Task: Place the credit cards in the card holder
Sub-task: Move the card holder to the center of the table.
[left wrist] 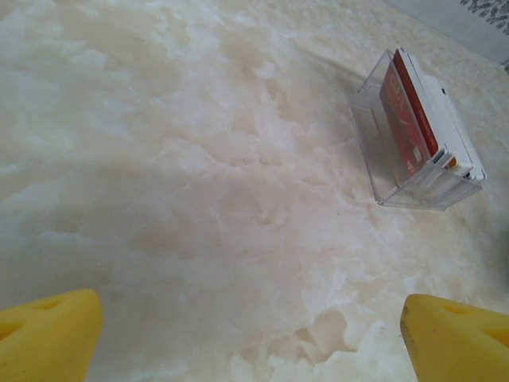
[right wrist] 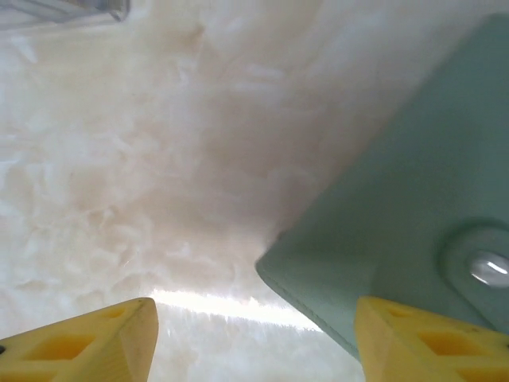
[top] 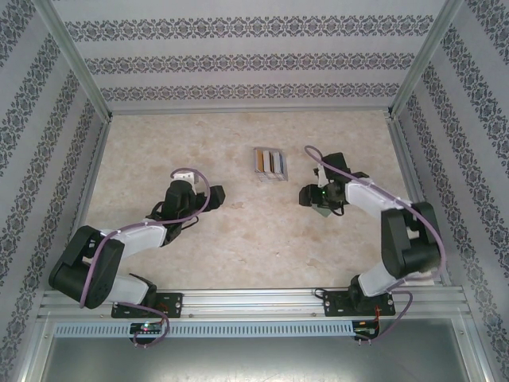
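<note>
Several credit cards [top: 269, 162] stand on edge in a clear slotted stand [left wrist: 382, 171] at mid-table; a red card [left wrist: 404, 119] faces my left wrist camera. My left gripper [top: 218, 196] hovers left of the stand, its yellow fingers [left wrist: 56, 330] wide open over bare table, gripper midpoint [left wrist: 250, 310]. The grey-green card holder [right wrist: 398, 207] lies flat under my right gripper [top: 314, 197]. One corner of the holder reaches between the open jaws of the right gripper [right wrist: 254, 310], and the right finger [right wrist: 421, 338] overlaps its edge. The left finger stands clear of the holder.
The marble-patterned table [top: 238, 239] is fenced by metal frame posts and patterned walls on three sides. A snap button [right wrist: 485, 267] sits on the holder's leaf. Both arm bases are bolted to the rail [top: 254, 301] at the near edge.
</note>
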Motion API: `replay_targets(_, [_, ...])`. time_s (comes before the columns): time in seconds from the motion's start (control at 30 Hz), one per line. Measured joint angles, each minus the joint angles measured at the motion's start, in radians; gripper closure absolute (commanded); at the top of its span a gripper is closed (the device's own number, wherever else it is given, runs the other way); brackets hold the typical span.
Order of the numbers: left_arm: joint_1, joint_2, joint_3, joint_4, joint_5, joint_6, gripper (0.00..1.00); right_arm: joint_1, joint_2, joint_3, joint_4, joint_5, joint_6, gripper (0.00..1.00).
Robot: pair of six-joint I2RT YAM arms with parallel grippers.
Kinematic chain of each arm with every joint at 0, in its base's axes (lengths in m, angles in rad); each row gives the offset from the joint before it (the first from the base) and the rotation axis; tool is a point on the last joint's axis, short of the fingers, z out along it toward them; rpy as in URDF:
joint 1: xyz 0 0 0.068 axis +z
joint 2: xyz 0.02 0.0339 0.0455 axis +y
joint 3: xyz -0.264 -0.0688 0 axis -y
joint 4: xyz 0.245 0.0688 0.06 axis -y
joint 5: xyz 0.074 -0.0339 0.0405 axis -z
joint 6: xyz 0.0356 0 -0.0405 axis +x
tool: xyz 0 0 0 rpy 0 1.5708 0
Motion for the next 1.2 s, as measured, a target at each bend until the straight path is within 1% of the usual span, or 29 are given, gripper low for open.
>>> replay_targets(0.07, [-0.001,0.002,0.0,0.0,0.008,0.0,0.03,-0.055,-0.075,-0.009,0.008,0.04,0.029,0.28])
replay_targets(0.13, [-0.005,0.003,0.0,0.005,0.013,0.0,0.04,-0.124,-0.102,-0.009,0.042,0.056,0.057,0.28])
replay_targets(0.2, [-0.011,0.007,0.0,0.015,0.022,0.001,0.03,-0.172,-0.087,-0.008,0.067,0.068,0.085,0.28])
replay_targets(0.27, [-0.013,0.008,0.0,0.015,0.026,0.003,0.04,-0.179,-0.029,0.002,0.077,0.061,0.102,0.28])
replay_targets(0.37, [-0.014,0.008,0.0,0.016,0.027,0.008,0.03,-0.161,0.098,0.031,0.091,0.027,0.114,0.3])
replay_targets(0.43, [-0.014,0.008,0.0,0.023,0.034,0.014,0.04,-0.148,0.151,0.041,0.1,0.012,0.11,0.3])
replay_targets(0.47, [-0.014,0.008,0.0,0.031,0.041,0.017,0.04,-0.142,0.153,0.05,0.102,0.006,0.105,0.3])
replay_targets(0.53, [-0.014,0.008,0.0,0.043,0.058,0.022,0.0,-0.111,0.156,0.063,0.11,-0.01,0.086,0.3])
replay_targets(0.63, [-0.026,0.008,0.0,0.043,0.058,0.024,0.0,-0.016,0.167,0.069,0.106,-0.044,0.052,0.3])
replay_targets(0.73, [-0.041,0.005,0.0,0.042,0.055,0.011,0.0,0.066,0.167,0.064,0.115,-0.108,0.041,0.3])
replay_targets(0.77, [-0.044,0.005,0.0,0.042,0.054,0.005,0.0,0.085,0.166,0.058,0.122,-0.127,0.042,0.3])
replay_targets(0.83, [-0.055,0.006,0.0,0.044,0.053,-0.016,0.02,0.117,0.164,0.042,0.146,-0.17,0.055,0.3])
replay_targets(0.9, [-0.071,0.014,0.0,0.051,0.06,-0.027,0.03,0.141,0.145,0.016,0.18,-0.2,0.077,0.28])
replay_targets(1.03, [-0.105,0.067,0.013,0.056,0.117,-0.043,0.03,0.156,0.056,-0.043,0.203,-0.212,0.148,0.28])
replay_targets(1.2, [-0.124,0.144,0.074,0.058,0.215,-0.046,0.07,0.088,-0.043,-0.091,0.224,-0.156,0.27,0.28])
